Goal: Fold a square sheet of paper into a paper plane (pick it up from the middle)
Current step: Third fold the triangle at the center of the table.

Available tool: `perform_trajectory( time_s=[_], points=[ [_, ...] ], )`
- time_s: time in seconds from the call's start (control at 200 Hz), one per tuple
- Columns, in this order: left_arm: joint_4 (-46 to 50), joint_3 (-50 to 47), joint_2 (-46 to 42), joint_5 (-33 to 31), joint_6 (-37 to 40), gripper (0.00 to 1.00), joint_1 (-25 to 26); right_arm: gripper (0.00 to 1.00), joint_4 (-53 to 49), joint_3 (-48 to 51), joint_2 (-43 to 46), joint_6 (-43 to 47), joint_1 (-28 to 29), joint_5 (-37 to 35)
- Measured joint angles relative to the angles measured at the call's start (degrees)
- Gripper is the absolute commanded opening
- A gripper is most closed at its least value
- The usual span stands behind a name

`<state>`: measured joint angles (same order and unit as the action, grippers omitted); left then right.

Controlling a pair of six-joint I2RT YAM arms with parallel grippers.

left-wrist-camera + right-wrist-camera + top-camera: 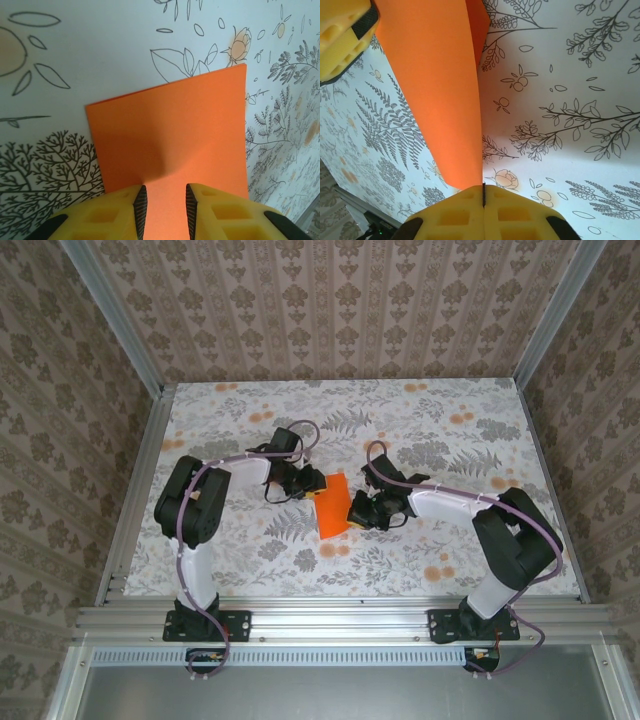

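Top view: orange paper (335, 505) lies between left gripper (300, 484) and right gripper (362, 508), long axis running near-to-far, slightly tilted. Left wrist: jaws narrowly parted, paper straight ahead, visible through the gap. Right wrist: jaws shut, pinching the paper's edge; right arm has it

We find the paper (335, 506) at the middle of the table (470, 575), the left gripper (304, 486) at its left edge, the right gripper (359, 510) at its right edge.
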<state>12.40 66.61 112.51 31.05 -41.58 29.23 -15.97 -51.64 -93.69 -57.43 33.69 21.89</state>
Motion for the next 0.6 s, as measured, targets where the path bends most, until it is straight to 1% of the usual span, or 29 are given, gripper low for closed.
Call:
perform_trajectory(
  time_s=[0.185, 0.6],
  points=[
    [0.0, 0.15, 0.11, -0.04, 0.0, 0.28, 0.04, 0.04, 4.74, -0.07, -0.85, -1.09, 0.17, 1.46],
    [0.39, 0.28, 0.17, -0.26, 0.13, 0.26, 0.07, 0.05, 12.83, -4.55, -9.49, -2.6, 0.5, 3.04]
  ],
)
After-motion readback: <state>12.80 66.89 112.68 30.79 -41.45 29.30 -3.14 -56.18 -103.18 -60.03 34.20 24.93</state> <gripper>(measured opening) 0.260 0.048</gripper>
